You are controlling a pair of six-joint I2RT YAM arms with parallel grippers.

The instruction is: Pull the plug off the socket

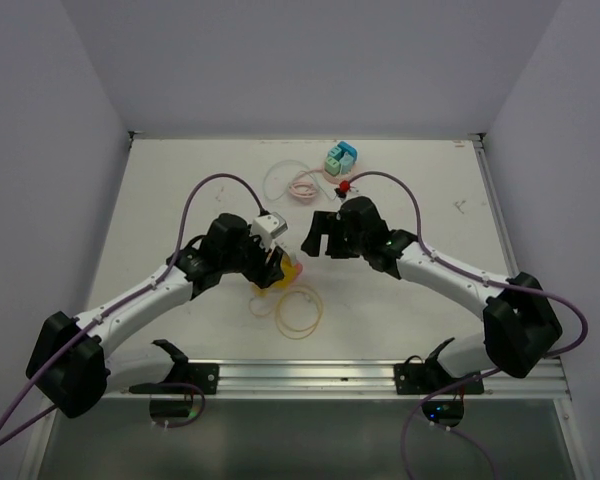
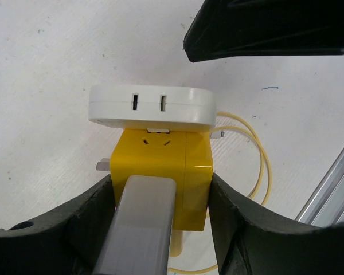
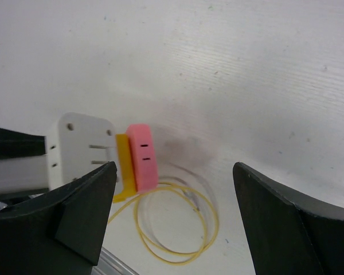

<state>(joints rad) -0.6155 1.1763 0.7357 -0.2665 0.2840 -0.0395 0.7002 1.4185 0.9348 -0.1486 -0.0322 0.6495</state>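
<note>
While the left gripper (image 2: 160,197) clamps the yellow socket (image 2: 160,157), the right gripper (image 3: 175,172) — spread, empty — should centre squarely on the white plug (image 3: 80,146) beside one fingertip.

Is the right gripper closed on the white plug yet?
No, the right gripper stands open, with the white plug off to one side.
</note>
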